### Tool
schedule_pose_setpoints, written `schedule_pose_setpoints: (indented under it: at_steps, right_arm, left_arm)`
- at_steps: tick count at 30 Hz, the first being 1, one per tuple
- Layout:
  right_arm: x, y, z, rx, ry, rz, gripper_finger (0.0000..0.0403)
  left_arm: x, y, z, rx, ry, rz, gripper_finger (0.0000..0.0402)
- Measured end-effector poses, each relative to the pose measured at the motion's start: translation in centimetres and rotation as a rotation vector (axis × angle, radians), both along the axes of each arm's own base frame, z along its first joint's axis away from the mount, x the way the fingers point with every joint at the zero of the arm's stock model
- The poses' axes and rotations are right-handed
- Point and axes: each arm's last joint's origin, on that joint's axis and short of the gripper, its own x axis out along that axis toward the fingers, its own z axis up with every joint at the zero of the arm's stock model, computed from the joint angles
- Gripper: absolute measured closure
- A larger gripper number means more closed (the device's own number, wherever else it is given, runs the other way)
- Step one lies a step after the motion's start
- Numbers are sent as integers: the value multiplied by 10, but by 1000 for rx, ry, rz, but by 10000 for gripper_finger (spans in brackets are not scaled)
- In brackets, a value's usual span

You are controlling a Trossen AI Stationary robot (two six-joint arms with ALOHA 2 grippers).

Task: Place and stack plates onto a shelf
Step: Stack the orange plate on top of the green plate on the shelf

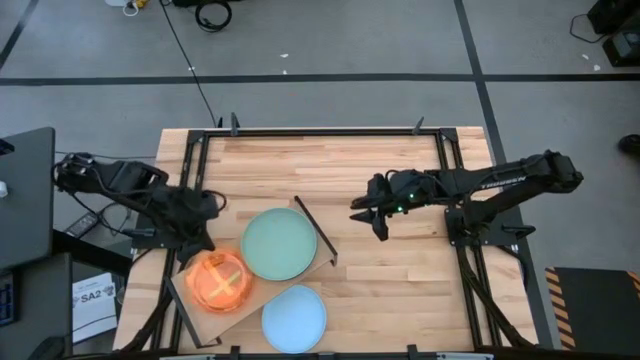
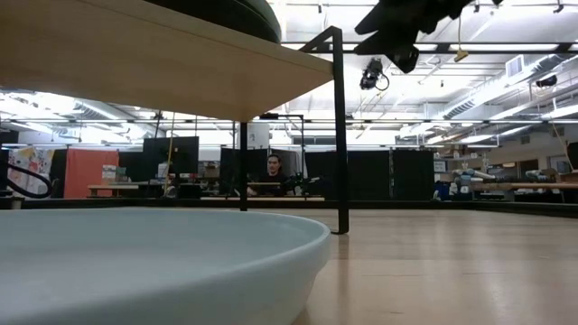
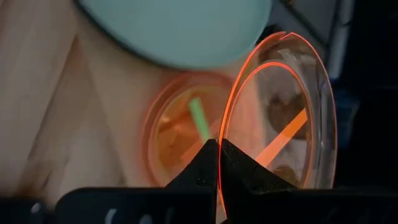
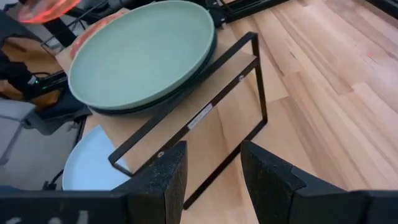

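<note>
Orange plate [image 3: 280, 118] tilts, pinched by left gripper [image 3: 219, 163].

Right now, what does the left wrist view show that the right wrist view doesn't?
Only the left wrist view shows the left gripper shut on the rim of an orange plate, held tilted above another orange plate on the shelf. Only the right wrist view shows the open right gripper, the shelf's black frame and the light-blue plate. Both show the mint-green plate.
</note>
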Motion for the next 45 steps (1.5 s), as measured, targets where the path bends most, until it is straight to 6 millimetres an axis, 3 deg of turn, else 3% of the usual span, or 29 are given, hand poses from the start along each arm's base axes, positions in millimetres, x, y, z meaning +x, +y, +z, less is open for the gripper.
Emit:
schedule_pose_setpoints:
  at_steps: [16, 23, 34, 45]
  right_arm:
    - [-9, 50, 0, 56, -15, -75, 247]
    - [-15, 68, 1, 66, -31, -96, 247]
    - [-20, 85, 6, 74, -89, -74, 247]
    - [-22, 89, 7, 77, -102, -56, 247]
  left_arm:
    - [-13, -14, -5, 82, 61, 24, 390]
    - [-7, -22, -9, 121, 79, 1, 390]
    - [8, -35, -25, 243, 193, -11, 390]
    - [11, -36, -26, 268, 193, 1, 390]
